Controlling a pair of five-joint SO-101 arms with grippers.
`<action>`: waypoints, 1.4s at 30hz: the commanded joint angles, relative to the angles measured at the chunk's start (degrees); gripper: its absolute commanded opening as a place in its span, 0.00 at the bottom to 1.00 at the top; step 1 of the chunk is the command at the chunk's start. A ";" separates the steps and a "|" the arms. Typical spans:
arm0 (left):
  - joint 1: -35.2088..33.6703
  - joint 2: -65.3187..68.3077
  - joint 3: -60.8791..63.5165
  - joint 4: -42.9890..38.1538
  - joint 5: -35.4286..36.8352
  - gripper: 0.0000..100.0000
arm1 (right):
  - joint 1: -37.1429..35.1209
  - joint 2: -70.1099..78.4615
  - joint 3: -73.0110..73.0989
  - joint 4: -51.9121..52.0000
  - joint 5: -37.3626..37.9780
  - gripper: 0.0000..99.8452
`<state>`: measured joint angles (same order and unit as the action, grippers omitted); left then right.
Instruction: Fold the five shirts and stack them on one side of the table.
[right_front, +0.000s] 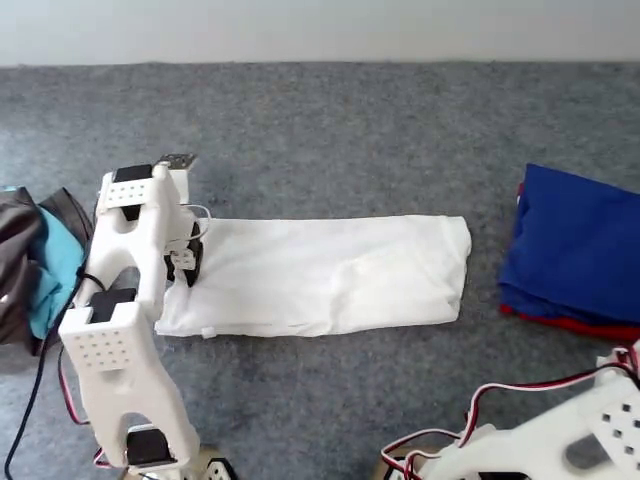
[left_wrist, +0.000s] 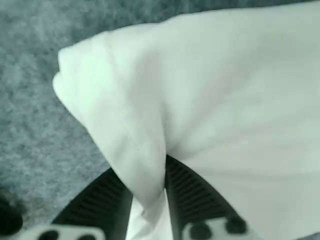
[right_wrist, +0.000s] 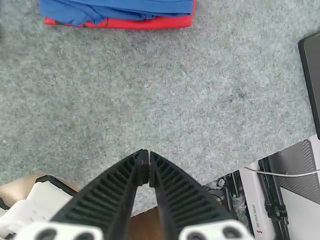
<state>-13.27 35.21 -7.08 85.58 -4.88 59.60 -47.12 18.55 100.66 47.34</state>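
**At the white shirt's left end: a firm pinch, and a fold to carry across**

My left fingers (left_wrist: 182, 186) are clenched on a ridge of the white shirt (right_front: 320, 275), with cloth bunched up between them. The shirt lies mid-table as a long band, already narrowed, running from my left arm towards the right side. My right fingers (right_wrist: 148, 170) are pressed together on nothing, parked raised by the near edge of the table (right_front: 330, 130).

As I judge it, the step is to bring this end over onto the other one. To do it well I would lift only until the cloth clears itself. Then I would travel straight along the band so the long edges stay matched, and set the end down square before letting go. A crooked path would skew the fold.

There is open table beyond the band and in front of it. The blue shirt (right_front: 575, 245) stacked on the red shirt (right_front: 560, 322) sits near the band's right end, with a gap between. The heap of unfolded shirts (right_front: 40, 260) crowds my left arm's outer side.
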 joint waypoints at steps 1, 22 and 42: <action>-6.95 -4.57 -0.92 -0.44 -1.32 0.01 | -0.48 -1.36 -0.26 2.15 0.53 0.01; 23.56 -33.58 -0.92 11.16 8.35 0.01 | -4.00 -1.36 -0.26 2.07 0.26 0.01; 48.18 -33.58 -0.84 -8.26 9.32 0.02 | -3.91 -1.36 -0.18 2.15 0.35 0.01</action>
<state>32.70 2.24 -6.90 79.69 3.91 56.18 -47.12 18.64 100.66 47.34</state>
